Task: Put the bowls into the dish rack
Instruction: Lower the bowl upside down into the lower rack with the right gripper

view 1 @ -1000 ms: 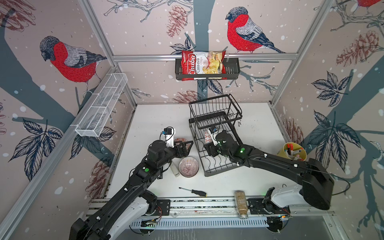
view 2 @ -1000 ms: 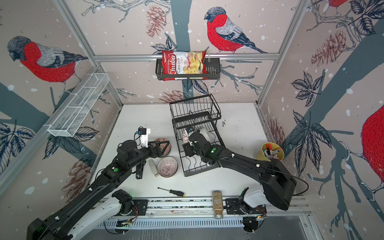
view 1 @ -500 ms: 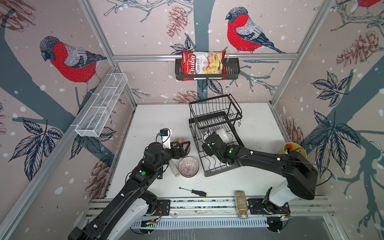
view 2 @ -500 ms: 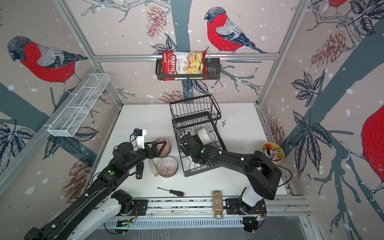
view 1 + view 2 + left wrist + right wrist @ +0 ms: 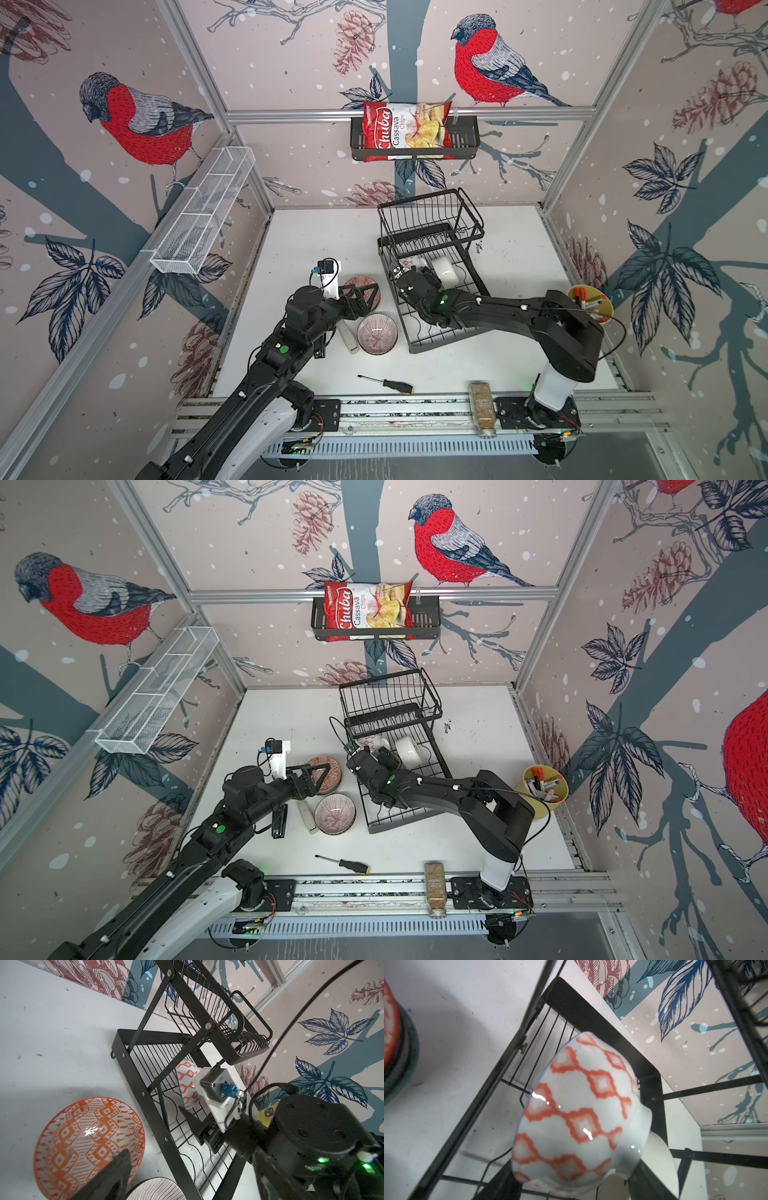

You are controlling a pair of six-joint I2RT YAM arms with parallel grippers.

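The black wire dish rack (image 5: 440,343) (image 5: 399,821) stands mid-table. A white bowl (image 5: 444,266) (image 5: 408,748) rests on edge in its lower tier. Beside that bowl my right gripper (image 5: 409,276) (image 5: 571,1184) is shut on a white bowl with orange diamonds (image 5: 577,1109) (image 5: 187,1084), low inside the rack. My left gripper (image 5: 365,293) hangs open over an orange patterned bowl (image 5: 372,282) (image 5: 83,1136) on the table left of the rack; one finger (image 5: 116,1167) shows above it. A red-brown striped bowl (image 5: 377,333) (image 5: 335,813) sits just in front.
A white tube (image 5: 348,338) and a black stapler (image 5: 320,347) lie under my left arm. A screwdriver (image 5: 386,383) and a spice jar (image 5: 482,409) lie at the front edge. A yellow cup of markers (image 5: 590,301) stands at the right. A chips basket (image 5: 415,133) and a white mesh tray (image 5: 203,216) hang on the walls.
My right gripper has lowered and turned the diamond bowl in the rack's lower tier. The left arm has barely shifted and stays open.
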